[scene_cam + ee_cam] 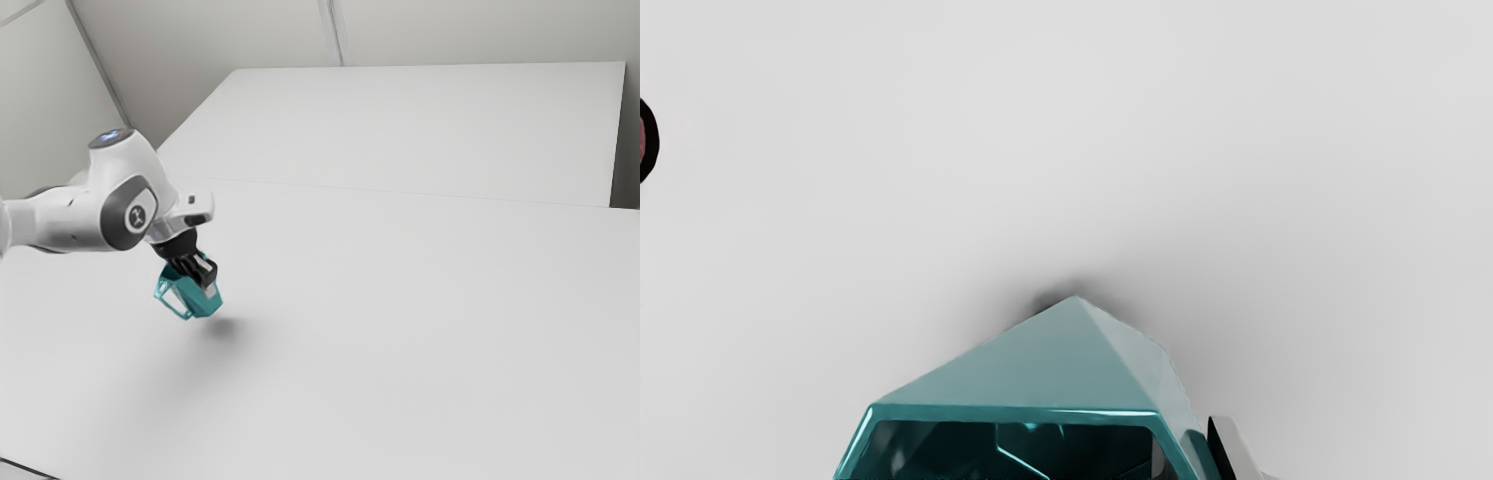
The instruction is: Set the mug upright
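Note:
In the exterior view my gripper (pixel 199 271) points down at the teal faceted mug (pixel 207 300), which hangs tilted from the fingers, its handle toward the exterior view's left. A soft shadow lies beside its lower end; whether an edge touches the table cannot be told. The wrist view has the mug (pixel 1033 373) with its open mouth facing my hand. There my gripper (pixel 1188 455) is shut on the mug's wall, one finger outside and the other partly visible inside the mouth. The mug's lower part narrows to a point above the mouth.
The white table (pixel 420 330) spreads out around the mug. Behind it stands a pale raised panel (pixel 400 125). At the wrist view's edge, part of a round black-rimmed thing (pixel 650 141) with a reddish inside lies some way from the mug.

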Tool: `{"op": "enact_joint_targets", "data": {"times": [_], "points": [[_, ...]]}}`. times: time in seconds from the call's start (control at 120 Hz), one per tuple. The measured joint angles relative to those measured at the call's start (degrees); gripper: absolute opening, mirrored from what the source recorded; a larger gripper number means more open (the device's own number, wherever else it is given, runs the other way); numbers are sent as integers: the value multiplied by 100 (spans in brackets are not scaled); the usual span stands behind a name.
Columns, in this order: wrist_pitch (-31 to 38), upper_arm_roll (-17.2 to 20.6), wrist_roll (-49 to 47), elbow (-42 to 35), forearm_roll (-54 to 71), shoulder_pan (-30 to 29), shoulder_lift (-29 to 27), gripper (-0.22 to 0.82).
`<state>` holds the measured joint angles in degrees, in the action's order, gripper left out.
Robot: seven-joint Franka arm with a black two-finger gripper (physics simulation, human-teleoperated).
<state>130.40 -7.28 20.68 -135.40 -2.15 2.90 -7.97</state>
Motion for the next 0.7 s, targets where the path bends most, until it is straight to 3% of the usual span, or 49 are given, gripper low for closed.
{"op": "enact_joint_targets", "data": {"times": [0.308, 0.7], "points": [[-26, 9, -999, 376, 212, 7, 535, -17], [-43, 55, -1736, 480, 86, 41, 799, -17]]}}
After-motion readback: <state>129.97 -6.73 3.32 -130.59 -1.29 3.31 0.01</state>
